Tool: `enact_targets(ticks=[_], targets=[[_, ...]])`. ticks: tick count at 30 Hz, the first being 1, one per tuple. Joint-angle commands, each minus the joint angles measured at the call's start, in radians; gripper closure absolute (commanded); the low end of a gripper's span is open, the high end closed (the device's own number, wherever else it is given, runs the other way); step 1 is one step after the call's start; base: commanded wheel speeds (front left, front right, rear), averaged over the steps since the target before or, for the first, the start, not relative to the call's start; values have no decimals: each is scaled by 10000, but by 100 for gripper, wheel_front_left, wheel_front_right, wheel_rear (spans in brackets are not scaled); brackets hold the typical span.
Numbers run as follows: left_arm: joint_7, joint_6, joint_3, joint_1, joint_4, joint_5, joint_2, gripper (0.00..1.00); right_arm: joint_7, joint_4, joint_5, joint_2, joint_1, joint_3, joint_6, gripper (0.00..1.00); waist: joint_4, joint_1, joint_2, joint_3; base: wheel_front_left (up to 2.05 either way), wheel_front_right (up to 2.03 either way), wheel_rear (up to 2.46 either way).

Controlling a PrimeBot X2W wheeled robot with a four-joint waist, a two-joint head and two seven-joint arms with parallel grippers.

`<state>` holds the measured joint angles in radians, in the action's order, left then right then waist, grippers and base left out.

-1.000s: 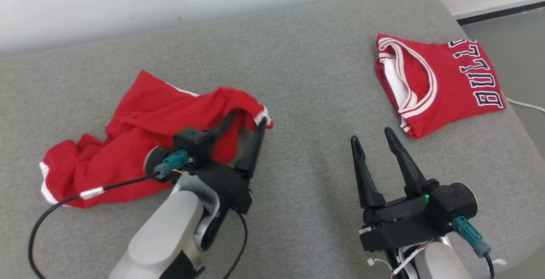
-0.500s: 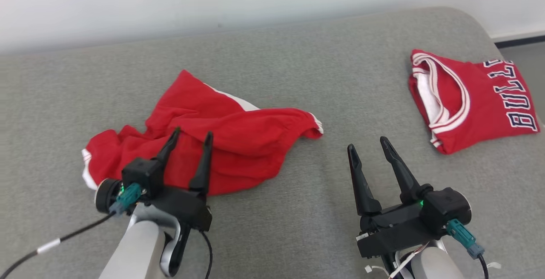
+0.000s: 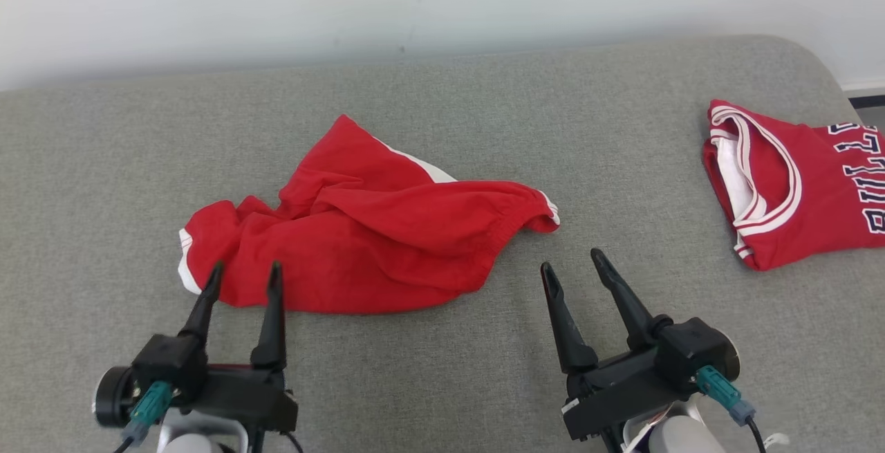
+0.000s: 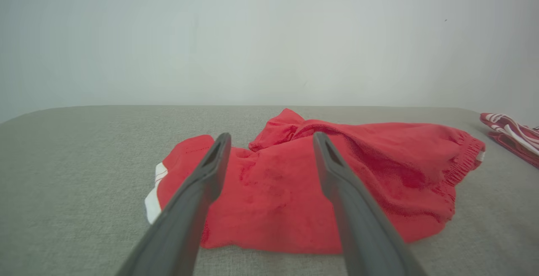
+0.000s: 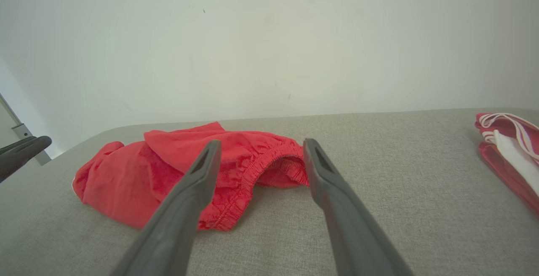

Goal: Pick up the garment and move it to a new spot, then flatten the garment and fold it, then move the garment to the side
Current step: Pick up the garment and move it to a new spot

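Red shorts (image 3: pixel 373 245) lie crumpled mid grey padded surface (image 3: pixel 484 128), left end effector (image 3: pixel 245 273) and right end effector (image 3: pixel 572 261) both released and empty just beside them: light, floppy cloth, best pinched at the elastic waistband (image 3: pixel 536 205).

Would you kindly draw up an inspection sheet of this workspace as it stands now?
Surface: grey fabric pad, flat, rounded far-right corner.
Job's things: red shorts, crumpled, lying loose mid-pad, unfolded.
Clutter: folded red jersey at the right edge, apart from the shorts.
Grippers: left pincer open, holding nothing, tips at the shorts' near-left edge; right pincer open, holding nothing, over bare pad just right of the shorts.
Cables: a teal plug on each wrist, dark leads running off the bottom edge; none on the pad.
Surroundings: pale wall behind the pad; a dark strip and floor past the far-right corner, a metal fitting off to the left.
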<state>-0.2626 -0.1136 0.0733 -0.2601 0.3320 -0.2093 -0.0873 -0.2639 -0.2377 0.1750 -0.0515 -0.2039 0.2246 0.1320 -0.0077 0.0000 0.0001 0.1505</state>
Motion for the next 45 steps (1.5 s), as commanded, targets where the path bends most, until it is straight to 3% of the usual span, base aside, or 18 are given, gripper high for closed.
enact_targets(ticks=[1,19,45], targets=[[-28,-11,-133,223,-138,177,43,0,1,-58,34,15,111,56,-27,0,54,0,-1,-31,0,0,0],[-28,-154,-2408,2591,-1403,843,305,0,1,-722,43,14,385,-178,-27,0,873,0,-1,-377,0,0,0],[-28,-155,-3168,4050,-1623,910,371,0,1,-564,-229,5,1901,-1137,-27,0,20,0,-1,-1749,0,0,0]])
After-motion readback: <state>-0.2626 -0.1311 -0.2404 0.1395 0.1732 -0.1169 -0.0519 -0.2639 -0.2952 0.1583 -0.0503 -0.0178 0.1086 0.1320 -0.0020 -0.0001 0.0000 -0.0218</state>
